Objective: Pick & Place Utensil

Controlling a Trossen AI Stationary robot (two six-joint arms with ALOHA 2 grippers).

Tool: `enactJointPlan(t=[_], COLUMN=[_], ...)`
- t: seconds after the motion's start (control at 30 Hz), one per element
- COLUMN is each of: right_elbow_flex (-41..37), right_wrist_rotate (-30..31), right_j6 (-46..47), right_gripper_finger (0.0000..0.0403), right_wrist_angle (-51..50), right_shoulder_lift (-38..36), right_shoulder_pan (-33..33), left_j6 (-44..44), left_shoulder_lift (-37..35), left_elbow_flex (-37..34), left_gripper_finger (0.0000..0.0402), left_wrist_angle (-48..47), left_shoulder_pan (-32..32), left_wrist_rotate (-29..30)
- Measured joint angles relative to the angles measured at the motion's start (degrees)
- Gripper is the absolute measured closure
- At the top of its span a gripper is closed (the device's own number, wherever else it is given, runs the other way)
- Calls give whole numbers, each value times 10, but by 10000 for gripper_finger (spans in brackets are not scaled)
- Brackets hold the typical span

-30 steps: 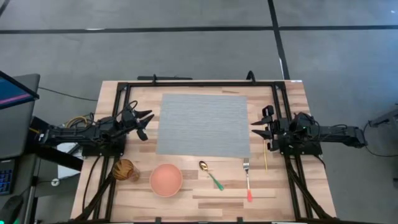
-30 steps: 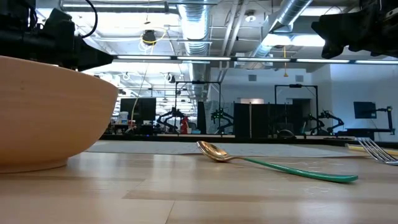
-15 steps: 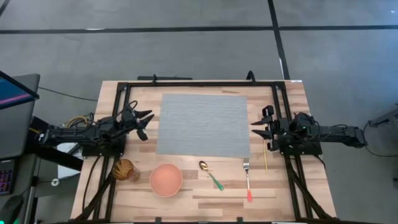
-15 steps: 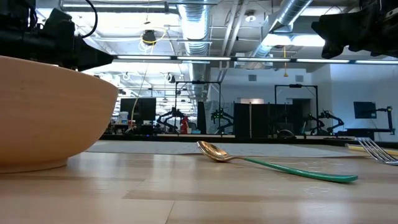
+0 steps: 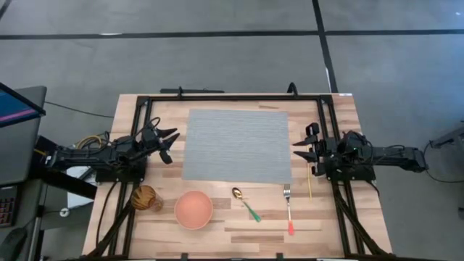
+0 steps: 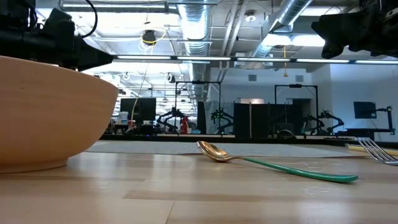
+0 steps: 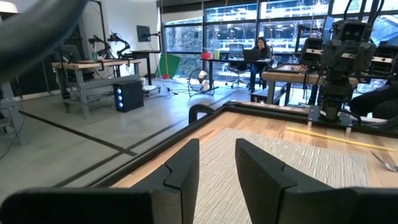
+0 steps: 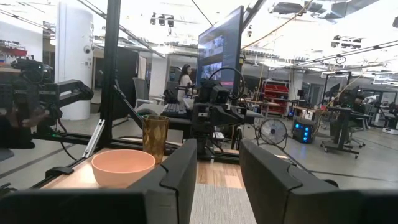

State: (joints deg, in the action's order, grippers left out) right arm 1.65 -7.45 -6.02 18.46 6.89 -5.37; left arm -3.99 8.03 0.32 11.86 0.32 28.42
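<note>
A spoon (image 5: 245,202) with a gold bowl and green handle lies flat on the wood near the table's near edge; the low view shows the spoon (image 6: 273,167) too. To its right lies a fork (image 5: 288,209) with a red handle. Just right of the fork rests a thin wooden stick (image 5: 310,185). My left gripper (image 5: 171,144) hovers open at the left edge of the grey placemat (image 5: 238,143). My right gripper (image 5: 300,150) hovers open at the mat's right edge. Neither touches anything.
A pink bowl (image 5: 193,209) and an amber glass (image 5: 147,197) stand at the near left of the table. A black frame (image 5: 232,96) runs around the mat. In the wrist views, people sit at desks far behind the table.
</note>
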Motion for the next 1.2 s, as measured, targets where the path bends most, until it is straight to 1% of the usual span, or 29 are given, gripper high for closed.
enactJointPlan(t=[0.13, 0.27, 0.33, 0.43, 0.57, 0.63, 0.7, 0.8, 0.87, 0.97, 1.03, 1.2], right_elbow_flex=[0, 0, 0, 0, 0, 0, 0, 0, 0, 0, 0, 0], right_wrist_rotate=[0, 0, 0, 0, 0, 0, 0, 0, 0, 0, 0, 0], right_j6=[0, 0, 0, 0, 0, 0, 0, 0, 0, 0, 0, 0], right_gripper_finger=[288, 288, 288, 288, 288, 288, 288, 288, 288, 288, 288, 288], right_wrist_angle=[0, 0, 0, 0, 0, 0, 0, 0, 0, 0, 0, 0], right_shoulder_lift=[0, 0, 0, 0, 0, 0, 0, 0, 0, 0, 0, 0], right_shoulder_pan=[0, 0, 0, 0, 0, 0, 0, 0, 0, 0, 0, 0], left_j6=[0, 15, 38, 51, 75, 75, 57, 0, -18, -21, -21, -11], left_shoulder_lift=[0, 0, 0, 0, 15, 39, 73, 143, 199, 274, 311, 349], left_elbow_flex=[0, 0, 0, 1, 43, 74, 111, 171, 215, 270, 292, 301], left_gripper_finger=[295, 295, 295, 295, 296, 299, 305, 323, 337, 357, 366, 379], left_wrist_angle=[12, 67, 79, 95, 97, 98, 97, 95, 71, 29, 20, 22], left_shoulder_pan=[0, 0, 0, 0, 0, 0, 0, 0, 0, 0, 0, 0], left_wrist_rotate=[-2, -8, -27, -69, -126, -154, -182, -226, -243, -246, -246, -246])
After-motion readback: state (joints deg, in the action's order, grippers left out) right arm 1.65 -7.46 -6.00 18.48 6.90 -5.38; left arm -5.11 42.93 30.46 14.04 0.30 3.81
